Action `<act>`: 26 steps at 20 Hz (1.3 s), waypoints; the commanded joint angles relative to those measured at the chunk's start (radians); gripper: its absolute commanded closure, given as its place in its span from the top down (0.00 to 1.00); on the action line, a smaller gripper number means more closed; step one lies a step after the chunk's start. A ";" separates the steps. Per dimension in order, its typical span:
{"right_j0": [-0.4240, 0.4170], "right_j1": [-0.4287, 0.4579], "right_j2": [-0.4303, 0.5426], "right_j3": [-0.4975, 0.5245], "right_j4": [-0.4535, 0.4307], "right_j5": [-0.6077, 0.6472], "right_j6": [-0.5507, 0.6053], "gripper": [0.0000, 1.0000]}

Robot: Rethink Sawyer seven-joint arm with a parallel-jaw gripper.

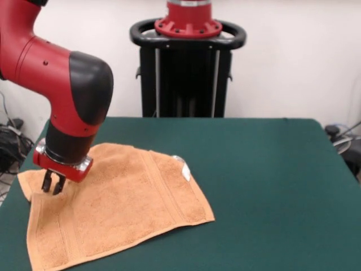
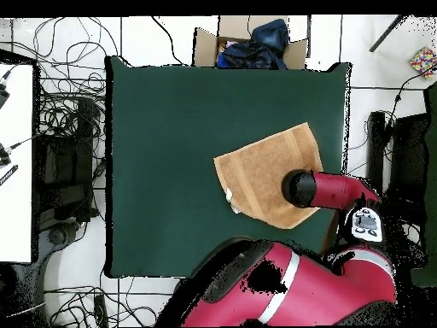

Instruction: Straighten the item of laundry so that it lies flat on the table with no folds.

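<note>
A wide table [image 1: 265,169] with a dark green felt-like top stands before a white wall. The orange-tan terry-cloth towel [image 1: 121,203] lies spread near one long edge, its white tag [image 1: 185,173] showing. The red-and-black arm's gripper [image 1: 52,183] hangs at a towel corner, fingers close together, apparently pinching the towel. I would hold only that corner's top layer and draw outward, low and slow. The overhead view hides the fingers under the wrist; any fold beneath is unclear.

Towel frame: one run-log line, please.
towel: spread on table, near flat | pincer: on towel's corner, looks shut | small white tag: showing
</note>
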 commanded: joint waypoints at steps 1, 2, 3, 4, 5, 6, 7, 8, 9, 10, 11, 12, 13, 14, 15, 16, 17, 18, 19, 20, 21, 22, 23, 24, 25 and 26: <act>0.071 0.099 0.309 0.022 0.079 0.007 0.042 1.00; 0.082 0.097 0.296 0.019 0.071 0.003 0.048 1.00; 0.092 0.097 0.283 0.013 0.063 -0.002 0.053 1.00; 0.101 0.101 0.272 0.003 0.058 0.013 0.053 1.00; 0.115 0.106 0.257 -0.014 0.053 0.039 0.050 1.00; 0.130 0.114 0.241 -0.035 0.053 0.077 0.048 1.00; 0.148 0.125 0.221 -0.060 0.060 0.144 0.047 1.00; 0.179 0.134 0.184 -0.084 0.059 0.183 0.067 1.00; 0.215 0.145 0.138 -0.106 0.058 0.205 0.107 1.00; 0.255 0.156 0.088 -0.127 0.050 0.211 0.150 1.00; 0.287 0.169 0.045 -0.147 0.045 0.220 0.188 1.00; 0.310 0.179 0.015 -0.164 0.039 0.228 0.209 1.00; 0.324 0.189 -0.004 -0.178 0.037 0.236 0.221 1.00; 0.336 0.200 -0.020 -0.194 0.038 0.244 0.232 1.00; 0.347 0.210 -0.034 -0.206 0.041 0.250 0.243 1.00; 0.356 0.222 -0.046 -0.219 0.049 0.255 0.258 1.00; 0.359 0.230 -0.051 -0.221 0.061 0.255 0.273 1.00; 0.356 0.232 -0.050 -0.218 0.074 0.232 0.290 1.00; 0.333 0.224 -0.021 -0.202 0.091 0.212 0.271 1.00; 0.297 0.211 0.023 -0.180 0.104 0.169 0.234 1.00; 0.265 0.199 0.063 -0.156 0.118 0.158 0.198 1.00; 0.233 0.191 0.103 -0.135 0.122 0.115 0.164 1.00; 0.210 0.190 0.129 -0.120 0.133 0.102 0.146 1.00; 0.197 0.192 0.146 -0.114 0.130 0.074 0.130 1.00; 0.188 0.196 0.157 -0.111 0.130 0.053 0.123 1.00; 0.180 0.197 0.168 -0.109 0.127 0.029 0.116 1.00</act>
